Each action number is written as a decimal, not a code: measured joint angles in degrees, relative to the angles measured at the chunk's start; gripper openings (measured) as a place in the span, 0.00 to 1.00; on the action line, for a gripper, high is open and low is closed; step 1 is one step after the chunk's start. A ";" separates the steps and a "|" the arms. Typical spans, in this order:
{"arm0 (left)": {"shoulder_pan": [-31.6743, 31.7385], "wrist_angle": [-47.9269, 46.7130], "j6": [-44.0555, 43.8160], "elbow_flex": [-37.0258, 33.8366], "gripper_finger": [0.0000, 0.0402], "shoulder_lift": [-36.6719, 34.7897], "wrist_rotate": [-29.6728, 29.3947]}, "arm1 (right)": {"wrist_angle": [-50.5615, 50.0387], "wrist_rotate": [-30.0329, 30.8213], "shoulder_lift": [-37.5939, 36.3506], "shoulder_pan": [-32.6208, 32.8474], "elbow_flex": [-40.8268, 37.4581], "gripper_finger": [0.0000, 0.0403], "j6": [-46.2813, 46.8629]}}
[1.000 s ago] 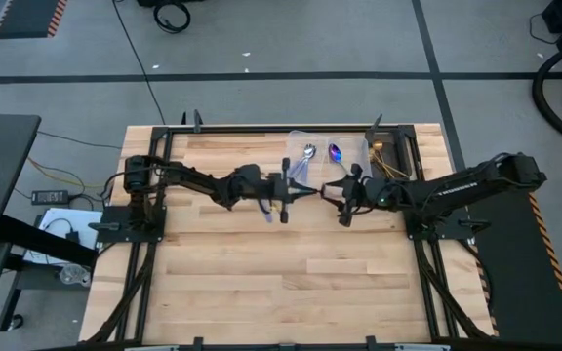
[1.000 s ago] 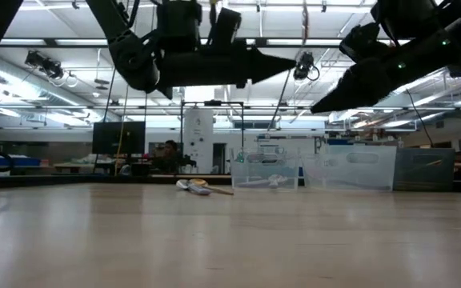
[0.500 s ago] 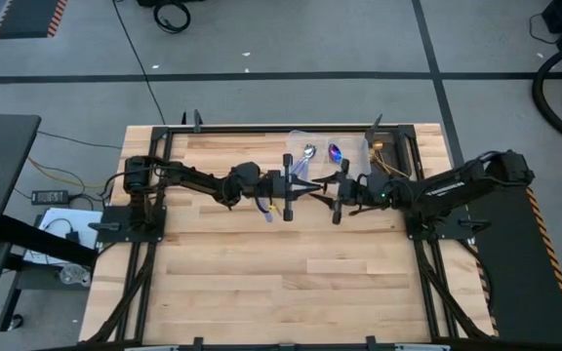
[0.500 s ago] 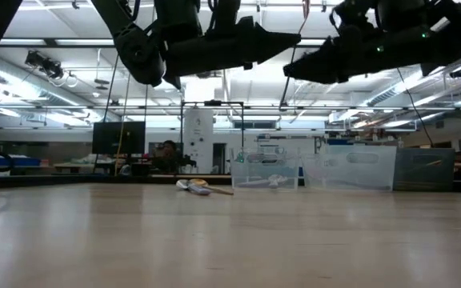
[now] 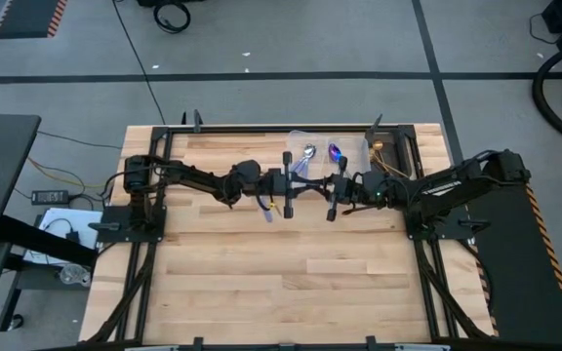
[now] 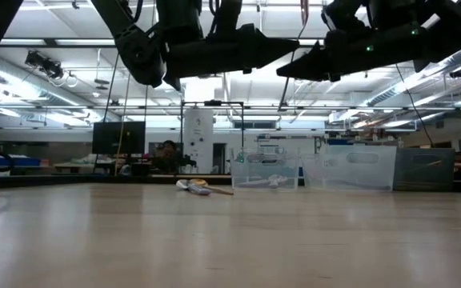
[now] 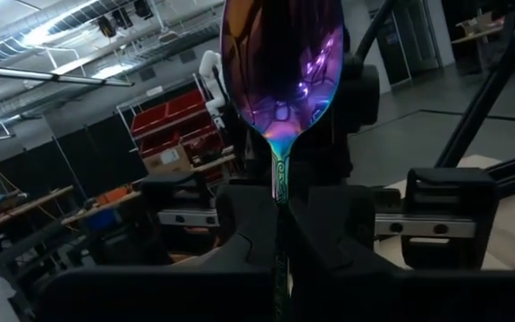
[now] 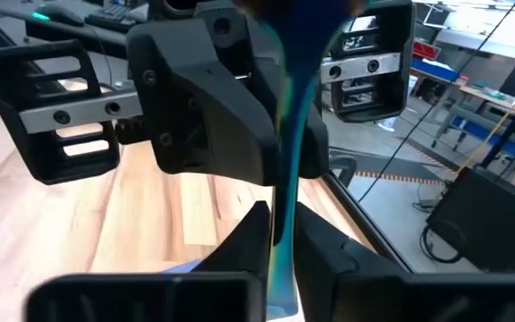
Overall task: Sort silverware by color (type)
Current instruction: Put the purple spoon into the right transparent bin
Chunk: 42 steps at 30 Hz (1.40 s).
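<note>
Held aloft mid-counter (image 5: 261, 263) for a handover: left end effector (image 5: 305, 187) clamped on iridescent spoon (image 7: 282, 67), right end effector (image 5: 322, 189) closed onto its teal handle.

Near half of table (image 5: 291, 283) bare, free passage for me. Far edge blocked by clear tray (image 5: 335, 151); both arms meet mid-table, tip to tip.

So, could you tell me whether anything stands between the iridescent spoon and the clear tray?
Nothing visible does. The iridescent spoon hangs in the air, gripped by both the left gripper and the right gripper, and the clear tray lies just beyond them by the table's far edge.
</note>
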 joint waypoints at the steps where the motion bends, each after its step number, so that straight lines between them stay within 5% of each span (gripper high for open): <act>1: 0.25 -0.07 -0.01 0.00 0.05 0.00 -0.01 | -0.06 0.02 0.00 0.00 0.00 0.08 -0.12; 8: 1.59 -0.64 -2.87 0.04 0.10 -0.07 -2.70 | -0.17 2.97 0.00 -0.07 0.00 0.08 1.27; 17: 4.51 -5.78 -4.75 0.02 0.32 -0.11 -7.70 | -2.06 12.96 -0.19 -0.36 -0.04 0.09 1.80; 25: 7.35 -23.26 -13.78 -0.04 0.37 -2.19 -8.55 | -21.34 23.82 -5.90 -2.20 -0.04 0.09 9.40; 34: 7.13 -43.28 -14.97 -0.03 0.37 -6.77 -8.41 | -53.75 16.39 -10.16 -11.43 5.86 0.09 24.98; 42: 5.42 -50.66 -16.56 -0.04 0.37 -6.71 -8.41 | -62.87 2.77 -7.77 -22.76 8.83 0.10 27.42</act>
